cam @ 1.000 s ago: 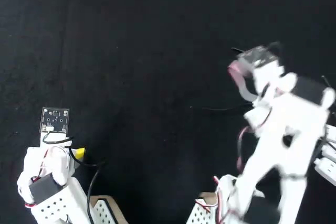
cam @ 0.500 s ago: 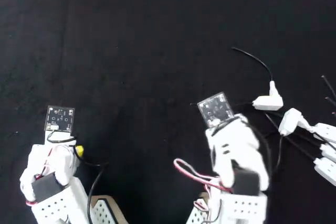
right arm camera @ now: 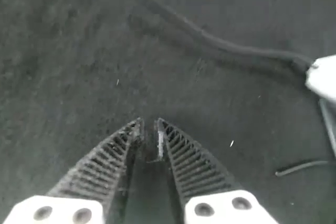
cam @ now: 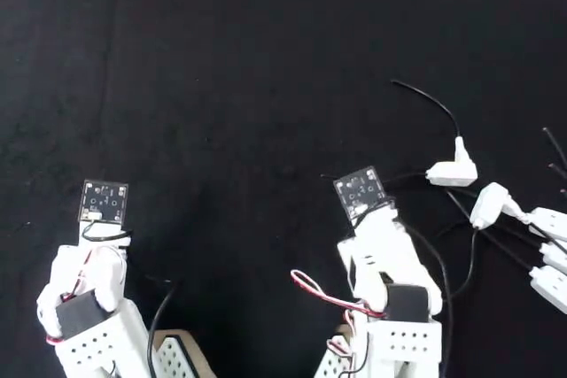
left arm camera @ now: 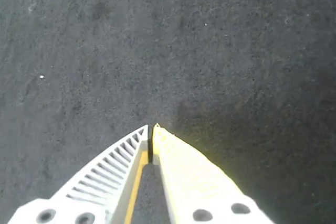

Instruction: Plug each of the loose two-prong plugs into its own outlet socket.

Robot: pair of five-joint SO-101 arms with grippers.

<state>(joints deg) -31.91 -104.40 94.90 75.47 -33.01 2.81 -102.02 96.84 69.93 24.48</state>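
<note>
Two white two-prong plugs lie on the black table at the right: one plug (cam: 452, 172) with a thin black cable (cam: 431, 102) curling away behind it, the other plug (cam: 490, 204) just nearer the white outlet sockets (cam: 549, 258) at the right edge. My right arm (cam: 390, 263) is folded near the front edge, left of the plugs. In its wrist view my right gripper (right arm camera: 149, 127) is shut and empty over bare cloth, with the nearest plug (right arm camera: 323, 77) off to the side. My left gripper (left arm camera: 152, 129) is shut and empty at the front left.
Black cables (cam: 469, 245) loop across the cloth between my right arm and the sockets. My left arm (cam: 84, 298) sits folded at the front left corner. A wooden base (cam: 182, 351) shows at the front edge.
My right arm has swung back from the plugs at the right and folded down near the front edge. The plugs lie uncovered on the table. The left arm barely shifted.
</note>
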